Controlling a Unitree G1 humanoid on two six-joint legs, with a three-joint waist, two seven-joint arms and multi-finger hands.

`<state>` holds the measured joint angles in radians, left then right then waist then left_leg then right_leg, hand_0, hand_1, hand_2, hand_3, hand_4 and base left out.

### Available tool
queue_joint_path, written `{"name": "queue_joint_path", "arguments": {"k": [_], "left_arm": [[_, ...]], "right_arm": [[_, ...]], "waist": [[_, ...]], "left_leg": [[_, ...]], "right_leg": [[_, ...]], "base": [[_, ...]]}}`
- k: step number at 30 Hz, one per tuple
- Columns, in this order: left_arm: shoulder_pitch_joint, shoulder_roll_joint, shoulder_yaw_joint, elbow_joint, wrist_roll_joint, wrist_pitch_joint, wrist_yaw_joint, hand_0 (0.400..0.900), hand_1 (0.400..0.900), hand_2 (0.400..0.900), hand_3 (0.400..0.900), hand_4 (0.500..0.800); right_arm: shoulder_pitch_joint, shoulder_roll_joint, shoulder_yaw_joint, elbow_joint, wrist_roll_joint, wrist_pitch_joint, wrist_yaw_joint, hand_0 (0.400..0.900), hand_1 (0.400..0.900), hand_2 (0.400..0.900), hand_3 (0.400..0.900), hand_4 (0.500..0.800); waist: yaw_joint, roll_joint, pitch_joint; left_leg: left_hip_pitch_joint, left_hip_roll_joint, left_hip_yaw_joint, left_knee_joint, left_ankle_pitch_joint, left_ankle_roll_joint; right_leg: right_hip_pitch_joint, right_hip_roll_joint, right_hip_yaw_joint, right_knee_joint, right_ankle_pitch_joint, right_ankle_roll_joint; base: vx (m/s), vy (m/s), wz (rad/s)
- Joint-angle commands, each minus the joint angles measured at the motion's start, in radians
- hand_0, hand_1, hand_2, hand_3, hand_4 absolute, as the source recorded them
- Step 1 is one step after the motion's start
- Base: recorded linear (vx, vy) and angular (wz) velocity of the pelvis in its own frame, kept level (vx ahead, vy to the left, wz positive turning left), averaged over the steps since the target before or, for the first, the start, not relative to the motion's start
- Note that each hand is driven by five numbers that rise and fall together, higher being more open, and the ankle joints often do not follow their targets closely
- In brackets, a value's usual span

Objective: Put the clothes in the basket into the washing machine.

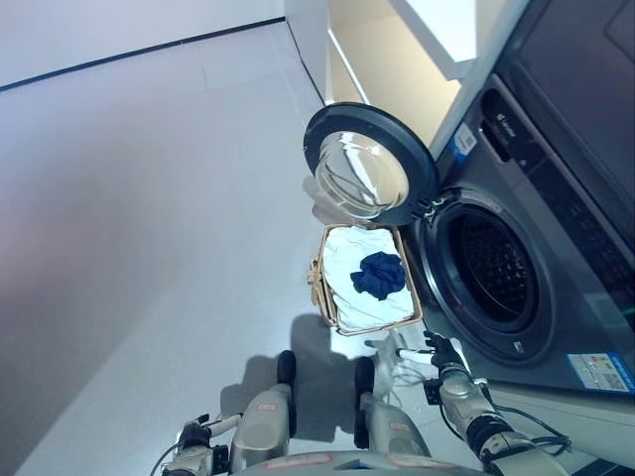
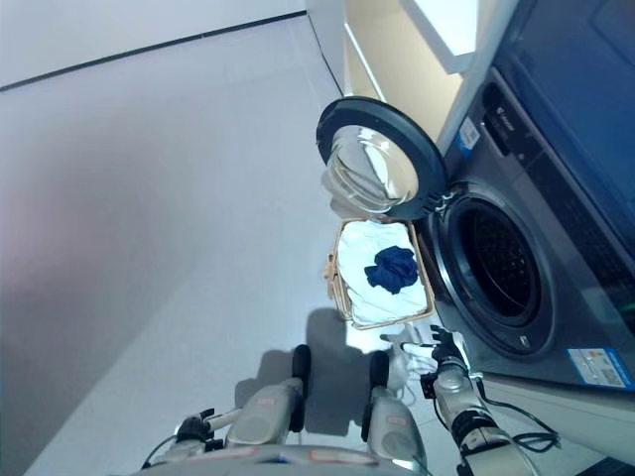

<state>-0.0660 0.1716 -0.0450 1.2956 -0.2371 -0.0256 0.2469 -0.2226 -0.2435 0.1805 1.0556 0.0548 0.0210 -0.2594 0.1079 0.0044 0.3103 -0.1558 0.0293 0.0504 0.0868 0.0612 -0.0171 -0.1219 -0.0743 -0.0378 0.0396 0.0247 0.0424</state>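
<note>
- Dark left hand (image 1: pixel 195 434) sits low at the lower left, fingers curled, holding nothing; an unplanned swing toward the floor (image 1: pixel 149 198) could upset balance.
- Wicker basket (image 1: pixel 319 288) stands under the open door (image 1: pixel 369 164), holding a white cloth (image 1: pixel 347 253) and a blue garment (image 1: pixel 380 275); lifting either could snag the door.
- Right hand (image 1: pixel 444 354), fingers relaxed and empty, hovers by the drum (image 1: pixel 491 268); a loose grip may drop clothes short.

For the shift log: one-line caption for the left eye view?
Washing machine door open, basket holding white and dark blue clothes beside it, right hand nearby.
</note>
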Motion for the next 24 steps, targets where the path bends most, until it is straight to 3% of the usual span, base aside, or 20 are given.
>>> {"name": "queue_joint_path", "arguments": {"k": [1,6,11,16,24], "left_arm": [[-0.01,0.041,-0.02,0.011,-0.02,-0.015,0.029,0.9,0.9,0.9,0.9,0.8],[-0.042,0.056,-0.047,0.0,-0.008,-0.023,0.056,0.9,0.9,0.9,0.9,0.8],[-0.085,0.067,-0.079,-0.022,0.013,-0.037,0.101,0.9,0.9,0.9,0.9,0.8],[-0.193,0.068,-0.146,-0.063,-0.064,-0.068,0.112,0.9,0.9,0.9,0.9,0.8],[-0.319,0.076,-0.142,-0.109,-0.182,-0.114,0.14,0.9,0.9,0.9,0.9,0.8]], "right_arm": [[-0.094,-0.005,0.035,-0.065,-0.018,-0.03,-0.038,0.9,0.9,0.9,0.9,0.8],[-0.181,-0.014,0.091,-0.052,-0.126,-0.015,-0.1,0.9,0.9,0.9,0.9,0.8],[-0.314,-0.074,0.171,-0.023,-0.286,0.019,-0.164,0.9,0.9,0.9,0.9,0.8],[-0.567,-0.151,0.308,0.078,-0.414,0.055,-0.164,0.9,0.9,0.9,0.9,0.8],[-0.783,-0.218,0.403,0.116,-0.534,0.086,-0.216,0.9,0.9,0.9,0.9,0.8]], "waist": [[0.02,-0.036,0.003],[0.04,-0.057,0.013],[0.038,-0.04,0.036],[0.022,0.047,0.09],[-0.006,0.117,0.139]], "left_leg": [[-0.192,0.014,-0.067,0.038,0.074,-0.08],[-0.238,-0.002,-0.056,0.07,0.034,-0.064],[-0.278,-0.002,-0.052,0.089,0.03,-0.062],[-0.349,0.002,-0.052,0.104,0.057,-0.07],[-0.483,0.024,-0.062,0.143,0.099,-0.094]], "right_leg": [[0.092,-0.031,0.045,0.104,-0.126,0.081],[0.026,-0.046,0.06,0.078,-0.081,0.088],[-0.029,-0.05,0.068,0.096,-0.079,0.089],[-0.195,-0.04,0.085,0.238,-0.107,0.074],[-0.421,-0.006,0.1,0.454,-0.157,0.05]], "base": [[0.01,0.166,-0.14],[0.07,0.115,-0.13],[-0.03,0.016,-0.11],[-0.13,-0.014,-0.1],[-0.07,-0.106,0.01]]}}
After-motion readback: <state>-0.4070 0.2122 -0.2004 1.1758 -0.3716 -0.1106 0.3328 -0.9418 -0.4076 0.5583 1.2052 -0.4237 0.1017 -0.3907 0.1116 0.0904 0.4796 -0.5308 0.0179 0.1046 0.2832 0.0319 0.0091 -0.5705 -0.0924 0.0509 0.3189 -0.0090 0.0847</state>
